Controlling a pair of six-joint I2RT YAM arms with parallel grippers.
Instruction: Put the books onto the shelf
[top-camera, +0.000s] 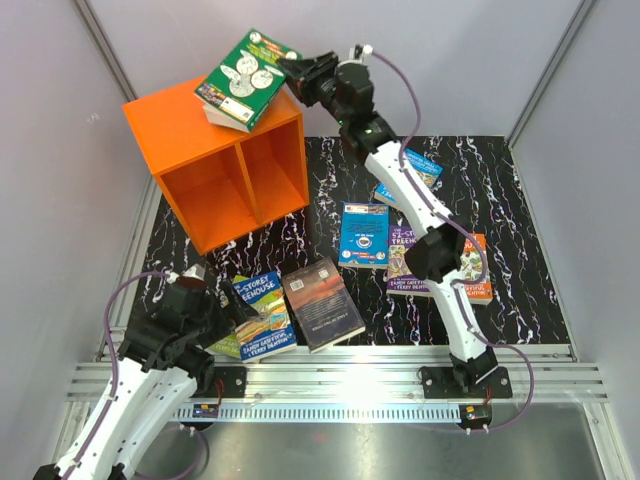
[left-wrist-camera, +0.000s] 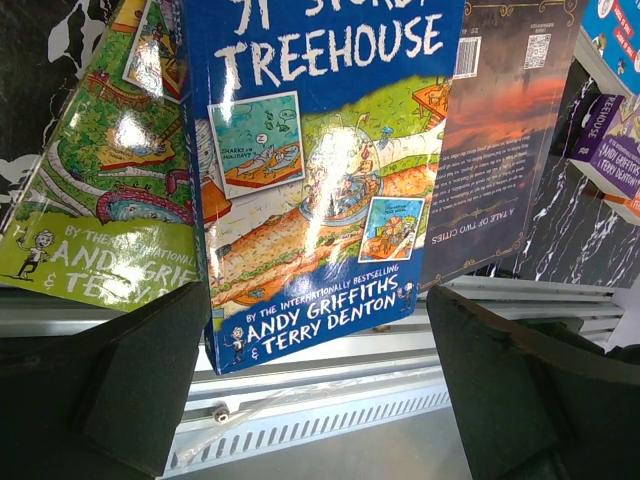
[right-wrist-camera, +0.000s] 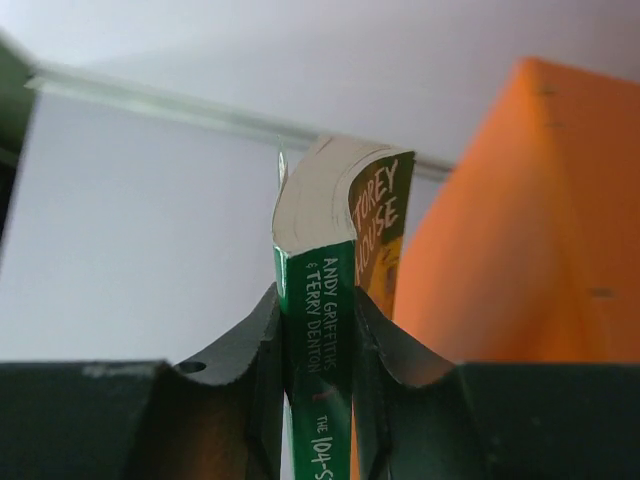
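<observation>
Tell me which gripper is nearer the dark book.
Left. Left gripper sits just left of the dark book; right gripper is far off over the shelf, holding a green book.

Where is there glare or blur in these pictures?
Left wrist view: white glare streaks wash over the glossy blue Treehouse book and the lime-green book beside it. Top external view: a bright reflection blows out the aluminium rail at the near edge. Right wrist view: no glare; the green 104-Storey book is sharp at its spine, the orange shelf behind softer.
</observation>
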